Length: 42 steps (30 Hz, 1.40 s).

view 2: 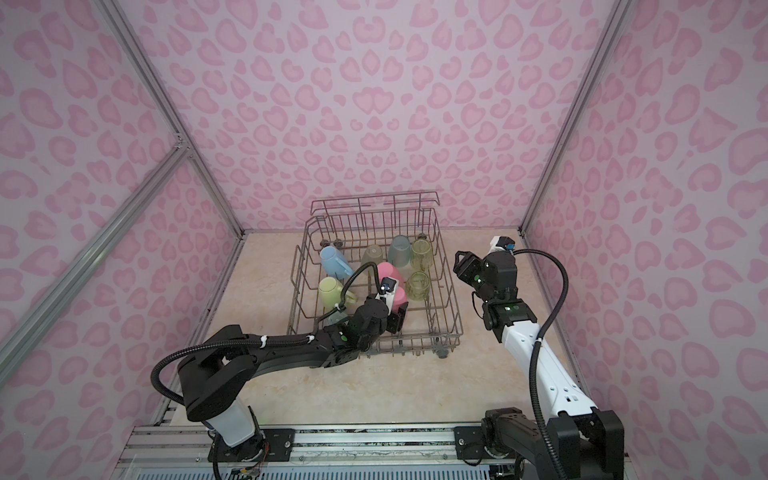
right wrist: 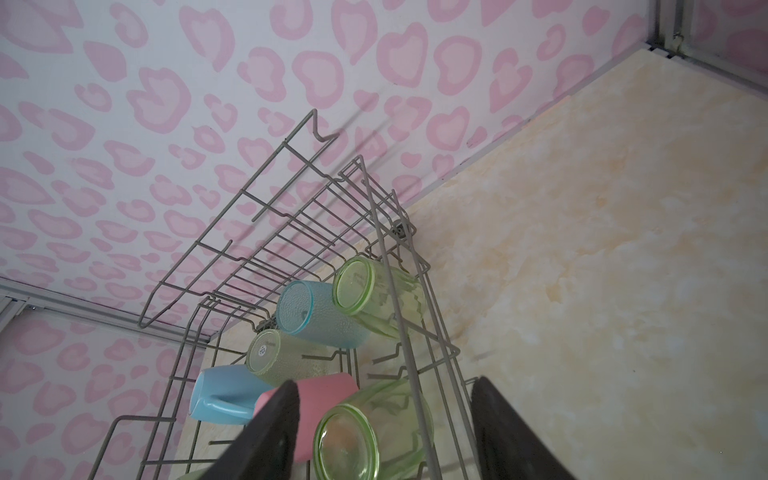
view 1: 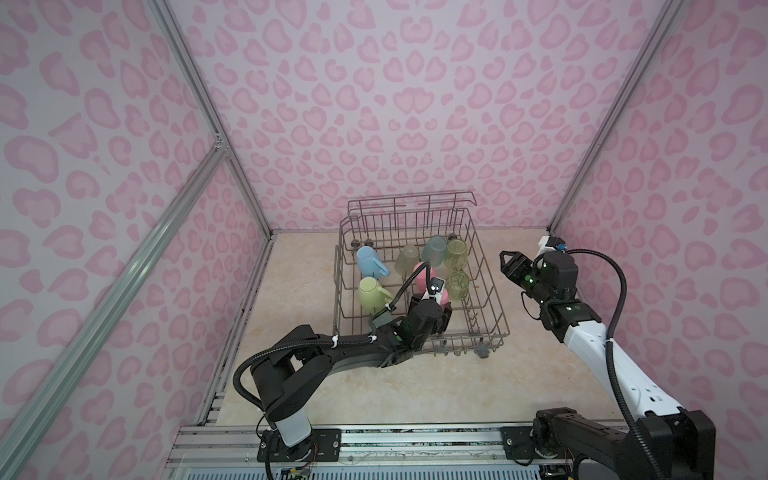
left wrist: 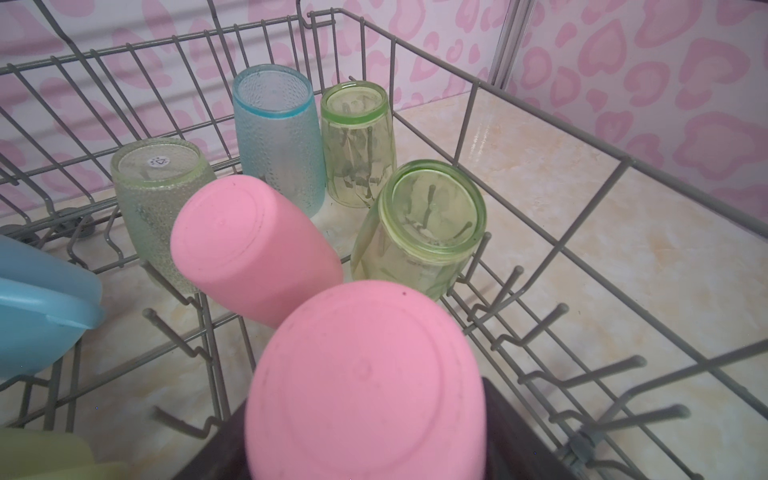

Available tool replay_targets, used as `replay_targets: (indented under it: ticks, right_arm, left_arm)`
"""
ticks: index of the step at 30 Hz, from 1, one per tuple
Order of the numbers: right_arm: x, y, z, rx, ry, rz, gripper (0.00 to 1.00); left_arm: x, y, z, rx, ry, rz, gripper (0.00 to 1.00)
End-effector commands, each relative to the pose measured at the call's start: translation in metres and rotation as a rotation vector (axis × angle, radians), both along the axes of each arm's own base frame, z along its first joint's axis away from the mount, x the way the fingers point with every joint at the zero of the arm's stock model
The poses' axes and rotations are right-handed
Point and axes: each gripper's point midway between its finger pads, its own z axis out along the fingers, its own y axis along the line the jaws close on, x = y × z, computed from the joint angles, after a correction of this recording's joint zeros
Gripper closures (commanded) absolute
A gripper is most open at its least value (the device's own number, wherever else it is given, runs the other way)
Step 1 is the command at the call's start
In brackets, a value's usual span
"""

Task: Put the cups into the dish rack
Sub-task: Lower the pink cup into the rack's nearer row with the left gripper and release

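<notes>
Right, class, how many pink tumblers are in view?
2. One pink tumbler rests bottom-up in the dish rack; the other pink tumbler sits between the left jaws. The left arm might hide another.

Matt pink tumbler [left wrist: 365,386], seemingly plastic

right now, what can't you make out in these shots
- Teal cup: mostly under the left arm in both top views.
- Pale-yellow mug: cut off by left wrist view's edge.
- Left tool fingertips: hidden by near pink tumbler, left wrist view.
</notes>
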Motion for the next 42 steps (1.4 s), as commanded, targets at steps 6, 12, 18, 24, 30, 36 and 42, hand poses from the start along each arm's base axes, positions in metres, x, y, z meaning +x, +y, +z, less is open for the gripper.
replay_targets:
  ticks: [6,12,18,24,30,36,42]
  right_arm:
    - [-0.004,-0.003,0.002,-0.01,-0.01,-0.002,0.35]
    - [-0.007,-0.004,0.004,-0.014,-0.014,0.001,0.35]
    - [-0.01,-0.005,0.004,-0.022,-0.01,0.001,0.34]
    - [-0.014,-0.006,0.007,-0.031,-0.016,0.0,0.34]
    - [-0.017,-0.008,0.011,-0.059,-0.021,0.002,0.3]
    - [-0.018,-0.011,0.018,-0.106,-0.036,0.0,0.14]
    - [-0.019,-0.024,0.026,-0.175,-0.054,-0.053,0.02]
  left_arm:
    - [-0.004,0.007,-0.002,0.021,-0.01,0.006,0.31]
    - [-0.008,0.012,0.006,0.004,-0.016,0.009,0.24]
    - [-0.012,0.015,0.019,-0.028,-0.021,0.003,0.18]
    - [-0.017,0.017,0.035,-0.07,-0.028,-0.007,0.14]
    - [-0.021,0.02,0.066,-0.124,-0.05,-0.022,0.08]
    - [-0.023,0.02,0.111,-0.123,-0.105,-0.05,0.03]
    - [-0.008,0.044,0.154,-0.094,-0.144,0.03,0.03]
